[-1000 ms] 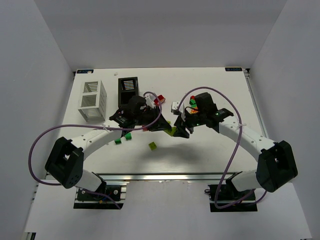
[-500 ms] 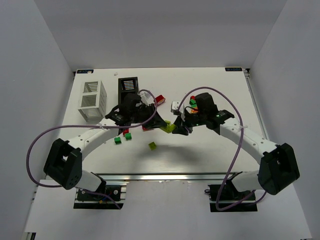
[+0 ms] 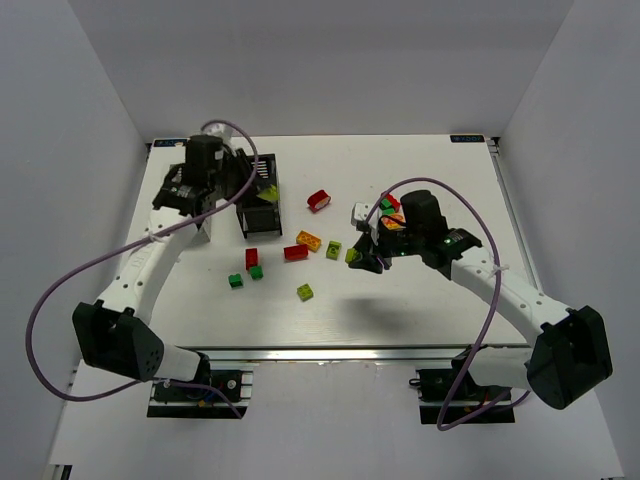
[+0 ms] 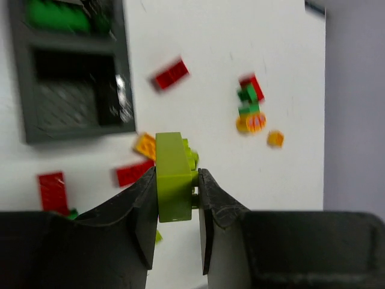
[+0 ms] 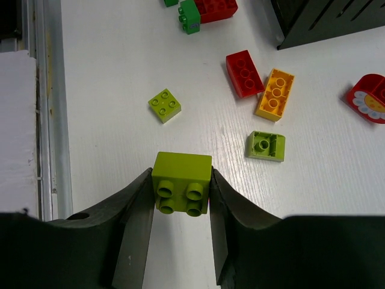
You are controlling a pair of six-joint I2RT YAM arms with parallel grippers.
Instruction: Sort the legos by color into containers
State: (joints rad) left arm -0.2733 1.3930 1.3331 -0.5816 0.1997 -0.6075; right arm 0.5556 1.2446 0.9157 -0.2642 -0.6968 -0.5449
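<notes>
A lime brick (image 4: 173, 180) is grasped by its sides between the fingers (image 4: 141, 208) of the left gripper (image 4: 176, 177), with its studs turned to the right of the wrist frame. The gripper is held above the table (image 3: 440, 170), beside the black bin (image 4: 18, 90), which fills the upper left of that frame. Dark green bricks (image 4: 57, 15) are seen in the bin's upper compartment. In the top view this arm is stretched to the upper left of the table, and the bin is partly covered by it.

An other lime brick (image 5: 181, 180) is clenched between the fingers (image 5: 135, 223) of the right gripper (image 5: 180, 176), studs toward the camera, at the lower centre of the wrist frame. It does not touch the table. In the top view it is found just right of centre.

The loose pieces are spread over the middle of the table. In the right wrist view a small lime square (image 5: 165, 105) lies above and left of the held brick, an upturned lime piece (image 5: 265, 146) to its right, and a red brick (image 5: 245, 73) just beside an orange-yellow brick (image 5: 275, 94) higher up. A round piece (image 5: 367, 99) is cut by the right edge. In the top view two green bricks (image 3: 246, 276) and a red one (image 3: 251, 258) lie left of centre, and a lone red brick (image 3: 320, 200) is set further up.
</notes>
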